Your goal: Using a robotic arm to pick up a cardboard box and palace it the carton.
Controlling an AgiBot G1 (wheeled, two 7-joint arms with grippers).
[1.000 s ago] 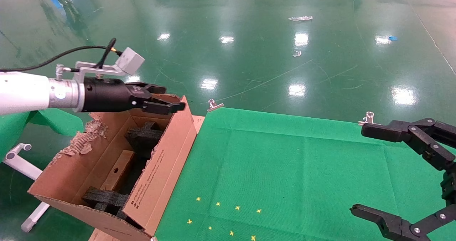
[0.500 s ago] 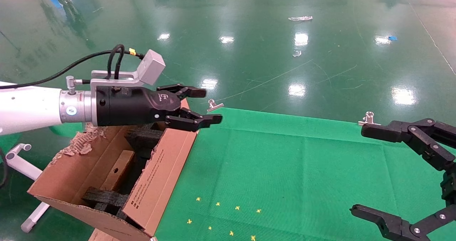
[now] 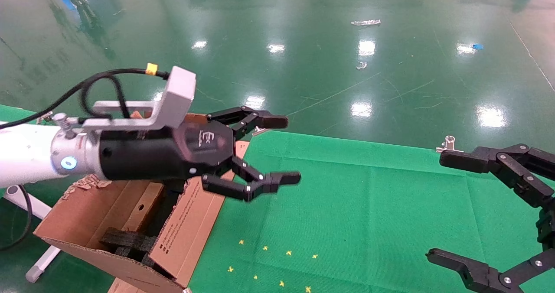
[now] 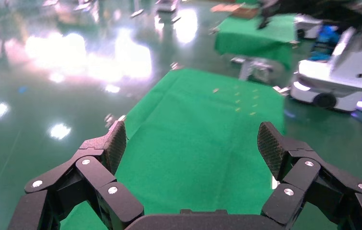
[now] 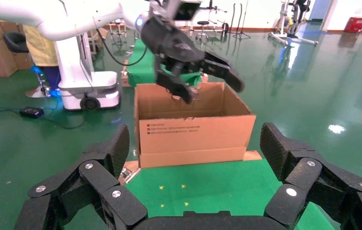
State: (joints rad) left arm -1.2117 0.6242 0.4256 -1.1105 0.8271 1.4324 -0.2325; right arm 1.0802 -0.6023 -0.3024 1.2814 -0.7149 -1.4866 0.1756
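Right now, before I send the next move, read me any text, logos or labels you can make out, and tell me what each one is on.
Light logo on the black body of the left gripper: looks like "EK", small line beneath unreadable.
Black printed lines on the carton side flap: too small to read.
Same print on the carton's front wall in the right wrist view: too small to read.
Yellow tag on the arm's cable: no text visible.

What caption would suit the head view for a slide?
Left claw open and empty over the green table, beside the carton holding the cardboard box; right claw open at the table's right edge.
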